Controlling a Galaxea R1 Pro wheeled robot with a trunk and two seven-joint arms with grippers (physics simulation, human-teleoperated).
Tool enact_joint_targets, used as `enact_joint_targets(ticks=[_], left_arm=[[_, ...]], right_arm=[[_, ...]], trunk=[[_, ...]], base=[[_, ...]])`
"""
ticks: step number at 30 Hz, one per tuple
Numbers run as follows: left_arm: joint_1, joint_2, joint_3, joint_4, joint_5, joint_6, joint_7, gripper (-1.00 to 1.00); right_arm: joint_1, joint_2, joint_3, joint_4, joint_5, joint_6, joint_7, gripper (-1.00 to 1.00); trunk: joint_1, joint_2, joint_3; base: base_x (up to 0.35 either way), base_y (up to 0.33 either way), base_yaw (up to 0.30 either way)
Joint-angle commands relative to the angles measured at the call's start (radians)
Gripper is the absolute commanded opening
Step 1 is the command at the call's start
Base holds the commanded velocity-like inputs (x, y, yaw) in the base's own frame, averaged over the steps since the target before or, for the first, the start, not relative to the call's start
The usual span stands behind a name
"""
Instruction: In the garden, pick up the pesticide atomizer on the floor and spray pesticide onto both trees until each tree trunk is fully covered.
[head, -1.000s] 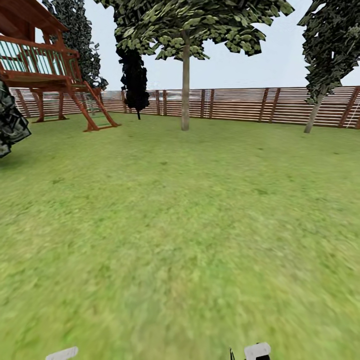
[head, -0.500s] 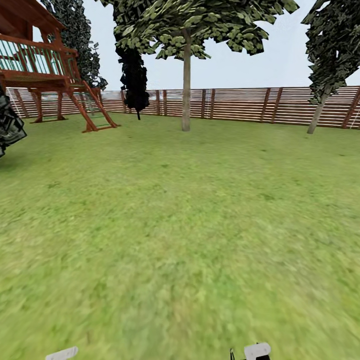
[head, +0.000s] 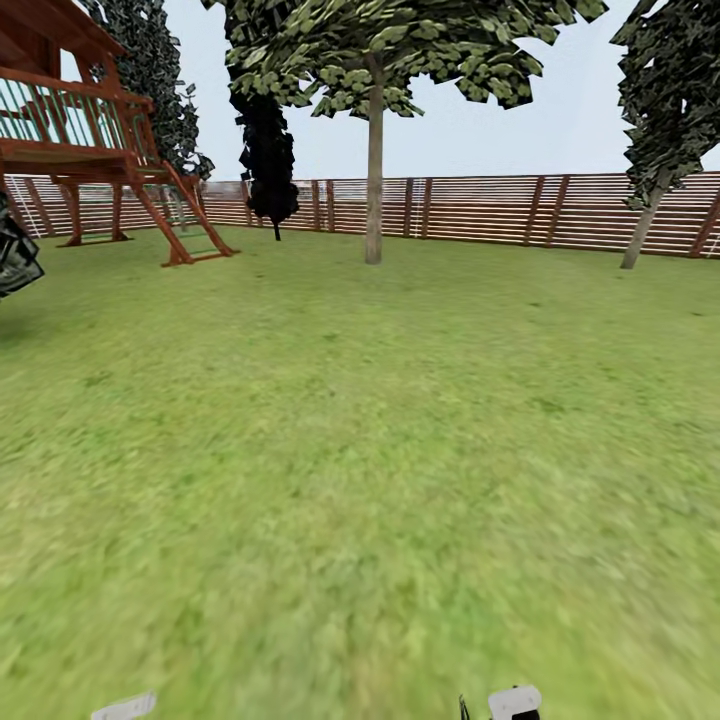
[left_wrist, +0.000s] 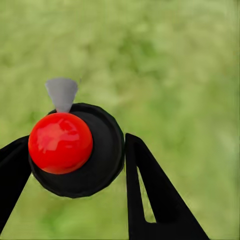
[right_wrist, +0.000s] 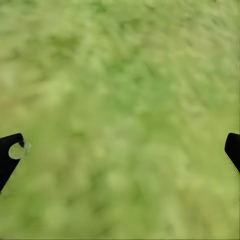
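Green lawn (head: 360, 450) is spread across the head view, ringed at the far side by a brown slatted fence (head: 480, 210). Against the earlier head pictures the whole scene is seen spread slightly outward from the middle of the picture, which is read as a movement of the camera, not of the things. One tree (head: 400, 50) with a pale trunk (head: 374, 180) is seen near the middle in front of the fence; a second tree (head: 670, 90) with a leaning trunk (head: 640, 235) is seen at the right edge. A red-brown wooden play tower (head: 80, 130) is placed at the far left, and a near-black narrow tree (head: 268, 150) beside it.

In the left wrist view the pesticide atomizer (left_wrist: 75, 150) is shown as a black round body with a red cap and a grey nozzle, gripped between the black fingers (left_wrist: 150, 190) of the left gripper (left_wrist: 75, 165), closed against its sides, above blurred grass.

In the right wrist view the right gripper (right_wrist: 120, 150) is seen spread wide, its fingertips (right_wrist: 10, 150) at opposite edges with nothing held between them.
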Motion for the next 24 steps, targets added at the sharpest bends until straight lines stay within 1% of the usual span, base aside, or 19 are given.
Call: enact_joint_targets(ticks=[1, 24], left_arm=[[0.0, 0.0, 0.0, 0.0, 0.0, 0.0, 0.0, -1.0], [0.001, -0.003, -0.001, 0.001, -0.004, 0.0, -0.001, -1.0]], right_arm=[[0.0, 0.0, 0.0, 0.0, 0.0, 0.0, 0.0, 1.0], [0.0, 0.0, 0.0, 0.0, 0.0, 0.0, 0.0, 1.0]], trunk=[[0.0, 0.0, 0.0], [0.0, 0.0, 0.0]], base=[[0.335, 0.004, 0.0], [0.335, 0.0, 0.0]])
